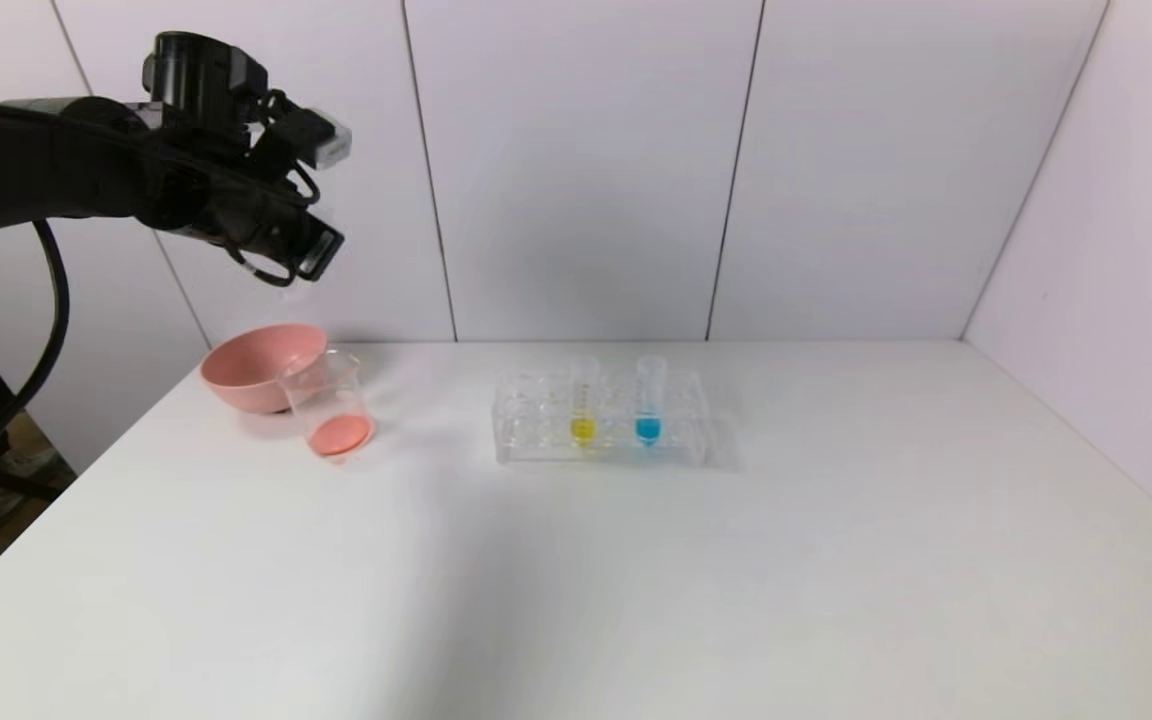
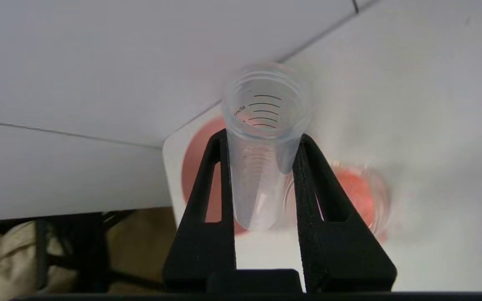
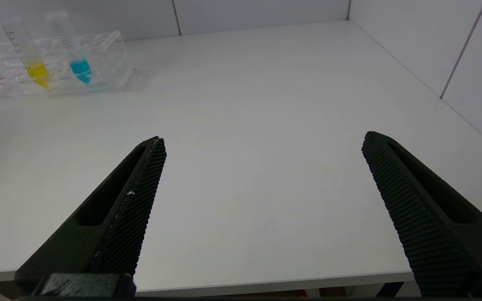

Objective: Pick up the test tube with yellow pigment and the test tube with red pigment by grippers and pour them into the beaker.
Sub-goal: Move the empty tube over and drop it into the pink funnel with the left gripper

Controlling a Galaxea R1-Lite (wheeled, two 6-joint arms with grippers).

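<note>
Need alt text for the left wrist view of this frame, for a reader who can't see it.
The left gripper holds an emptied clear tube, its open mouth toward the camera, jaws shut on its sides. Beyond it, blurred, are the beaker with red liquid and a pink bowl near the white table's corner.

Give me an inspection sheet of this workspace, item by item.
Surface: white table; no spill seen.
Job's things: beaker stands beside the pink bowl, red-orange liquid in its bottom. Test tube with red pigment looks emptied, held between the left gripper's fingers. Test tube with yellow pigment upright in the clear rack, still filled.
Clutter: blue-liquid tube upright in the rack, next to the yellow one.
Grippers: left gripper raised above the bowl and beaker, shut on the tube. Right gripper open, low near the table's near edge, holding nothing.
Cables: black cable hangs from the left arm.
Surroundings: white panelled walls.
</note>
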